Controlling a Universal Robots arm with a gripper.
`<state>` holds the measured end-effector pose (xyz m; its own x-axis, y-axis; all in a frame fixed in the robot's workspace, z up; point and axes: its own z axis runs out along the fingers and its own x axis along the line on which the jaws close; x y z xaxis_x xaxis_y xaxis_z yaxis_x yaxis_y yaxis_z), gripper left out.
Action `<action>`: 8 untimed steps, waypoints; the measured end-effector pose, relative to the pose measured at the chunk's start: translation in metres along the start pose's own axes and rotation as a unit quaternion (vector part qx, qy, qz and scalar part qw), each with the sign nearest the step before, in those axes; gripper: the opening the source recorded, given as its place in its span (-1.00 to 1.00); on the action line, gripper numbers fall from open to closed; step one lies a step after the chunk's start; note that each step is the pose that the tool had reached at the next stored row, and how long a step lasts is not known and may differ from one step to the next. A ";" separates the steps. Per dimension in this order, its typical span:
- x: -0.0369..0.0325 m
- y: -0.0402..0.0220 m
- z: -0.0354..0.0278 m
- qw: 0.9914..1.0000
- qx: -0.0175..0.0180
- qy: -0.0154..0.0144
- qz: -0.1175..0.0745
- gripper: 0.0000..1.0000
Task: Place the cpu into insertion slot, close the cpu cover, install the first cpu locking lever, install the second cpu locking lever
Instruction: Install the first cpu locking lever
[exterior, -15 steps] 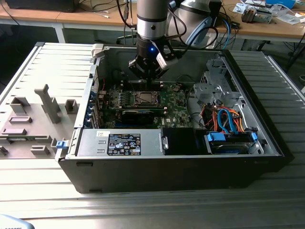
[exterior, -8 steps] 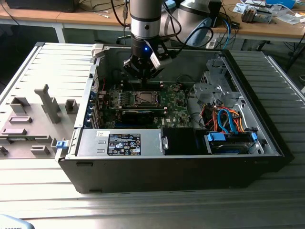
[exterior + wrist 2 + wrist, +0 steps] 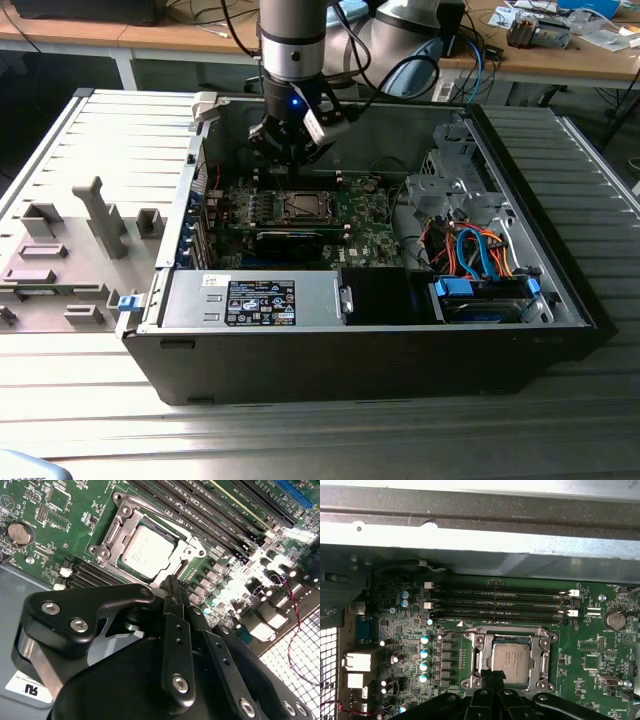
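Exterior view is showing the tool [image 3: 293, 150] hanging inside the open computer case [image 3: 560, 290], over the far part of the green motherboard [image 3: 365, 225], just above the insertion slot [image 3: 303, 207]. Both wrist views are showing the cpu [image 3: 148, 551] lying flat in the slot, silver top up, with the cpu cover [image 3: 540, 655] framing it and apparently lying down. The tool's fingers [image 3: 492, 679] are pressing together, gripping nothing, tips hanging above the socket. Judgement: the lever step is underway; the tips should be catching the thin lever wire squarely and pushing sideways under its hook without scraping the memory slots [image 3: 495, 602].
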<state>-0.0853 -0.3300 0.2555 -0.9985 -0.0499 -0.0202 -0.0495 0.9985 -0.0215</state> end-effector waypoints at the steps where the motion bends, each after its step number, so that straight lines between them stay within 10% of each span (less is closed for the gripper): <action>1: 0.0003 0.0000 0.0000 1.000 0.000 0.000 0.000 -0.79; 8: 0.0018 0.0005 -0.0001 1.000 0.000 0.000 0.000 -0.79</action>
<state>-0.0871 -0.3296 0.2555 -0.9986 -0.0499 -0.0202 -0.0494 0.9985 -0.0215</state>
